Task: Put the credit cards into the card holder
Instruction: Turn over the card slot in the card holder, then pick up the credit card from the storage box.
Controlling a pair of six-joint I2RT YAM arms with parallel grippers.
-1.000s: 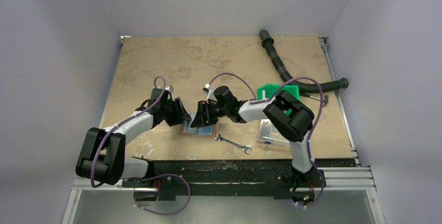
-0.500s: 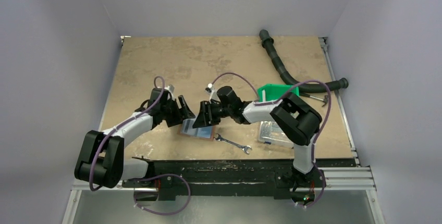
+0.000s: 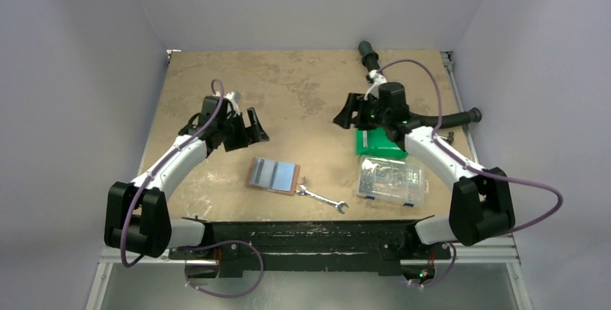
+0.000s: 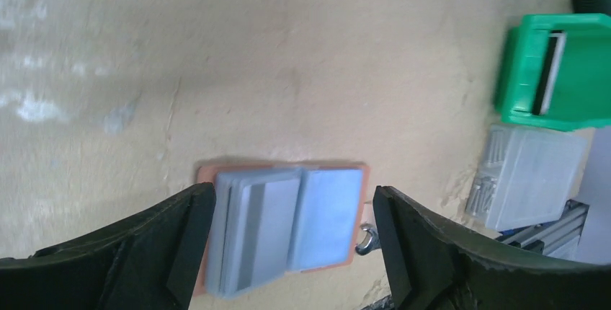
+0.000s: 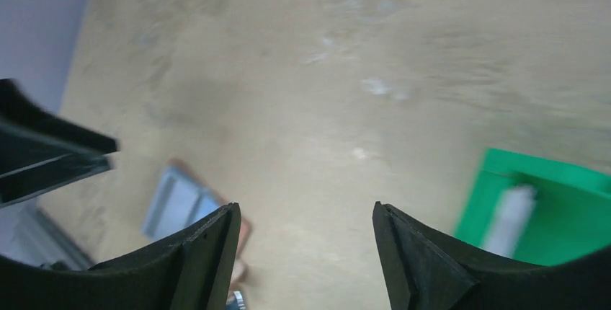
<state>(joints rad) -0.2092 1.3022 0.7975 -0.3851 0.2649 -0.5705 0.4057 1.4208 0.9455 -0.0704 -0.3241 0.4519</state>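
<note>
Both jaws pulled off card holder (image 4: 207, 178), spread wide, empty; credit cards (image 4: 328, 216) in it.

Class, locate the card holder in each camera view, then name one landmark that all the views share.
Top external: card holder low centre, left of the wrench.
Left wrist: card holder bottom centre.
Right wrist: card holder lower left.
Shared landmark: green bin.

Wrench (image 3: 322, 200) lies just beside card holder (image 3: 277, 189); elsewhere open table (image 3: 288, 94).
</note>
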